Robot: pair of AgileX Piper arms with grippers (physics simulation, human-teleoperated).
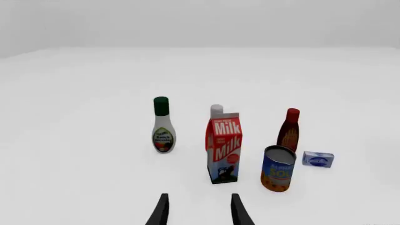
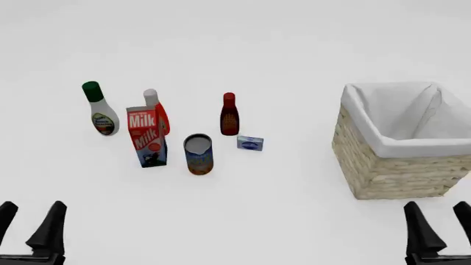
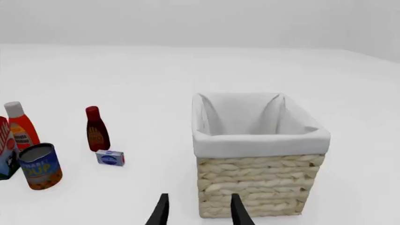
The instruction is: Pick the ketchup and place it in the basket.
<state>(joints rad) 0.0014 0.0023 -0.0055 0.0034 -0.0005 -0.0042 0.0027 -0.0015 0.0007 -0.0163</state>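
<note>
- The ketchup (image 2: 156, 113) stood upright on the table (image 2: 294, 49), on the left half of the front view, directly behind the milk carton (image 2: 146, 137) — from the left wrist view only its whitish cap (image 1: 217, 110) and a sliver of red showed over the carton's top.
- From the left gripper (image 2: 30, 223) the bottle lay forward and somewhat to the right, well apart from the fingertips, with the carton squarely between it and the fingers as that wrist camera looked at it.
- The left arm was clearly the nearer one; the right gripper (image 2: 439, 223) sat at the far side, close in front of the basket (image 2: 397, 165), with the whole cluster of groceries well off to its left.
- Long axis of the bottle: vertical, cap up, base on the table. No tilt was visible.
- Neighbours mattered for the approach — the white bottle with the green cap (image 2: 98, 109) stood to its left, the small dark-red bottle (image 2: 229, 115) to its right, the soup can (image 2: 198, 154) and a small blue box (image 2: 250, 143) nearer the arms; a reach past the carton's side, or down from above, looked the likeliest way in.
- Both grippers had their fingers spread apart, holding nothing.
- The basket sat on the right, lined in white cloth, nothing seen inside it.
</note>
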